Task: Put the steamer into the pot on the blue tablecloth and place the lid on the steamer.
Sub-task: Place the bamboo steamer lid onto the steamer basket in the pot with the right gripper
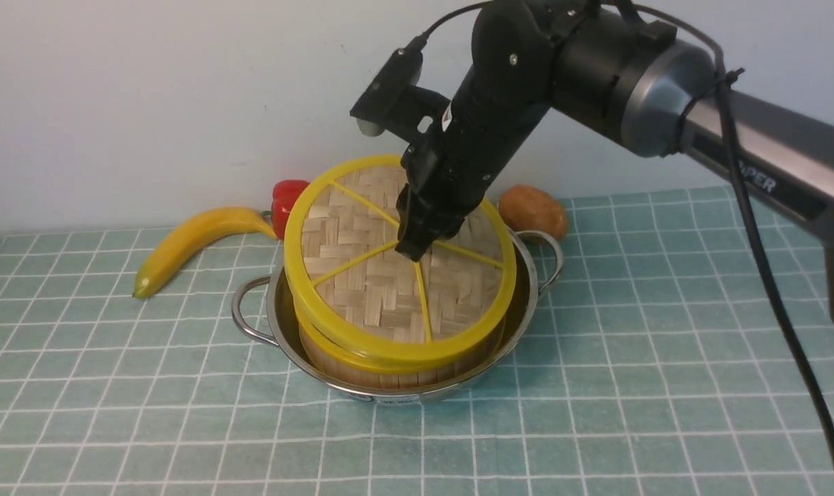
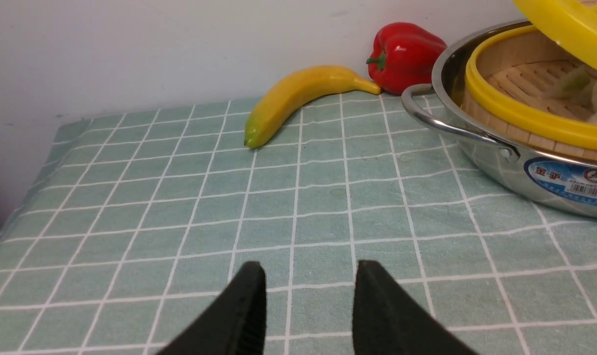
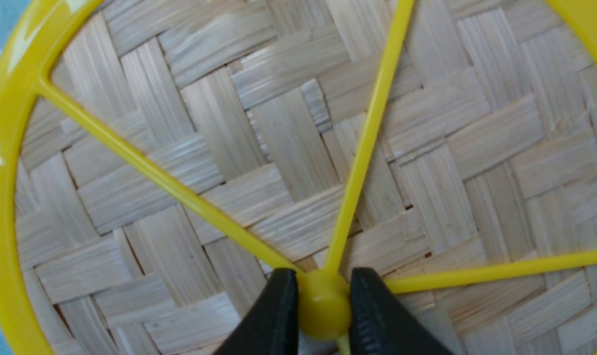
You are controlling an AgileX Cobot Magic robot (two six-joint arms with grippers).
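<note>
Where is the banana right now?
In the front view the banana lies on the blue tablecloth on the robot's left, just left of the pot, its stem end beside the red pepper.

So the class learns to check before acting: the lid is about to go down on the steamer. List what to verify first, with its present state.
1. Steamer seated in the pot: ok.
2. Right gripper shut on the knob of the lid: ok.
3. Lid level: not ok, tilted, far side raised.
4. Lid's near edge touching steamer rim: cannot tell.
5. Left gripper clear of pot: ok, open over the tablecloth.
</note>
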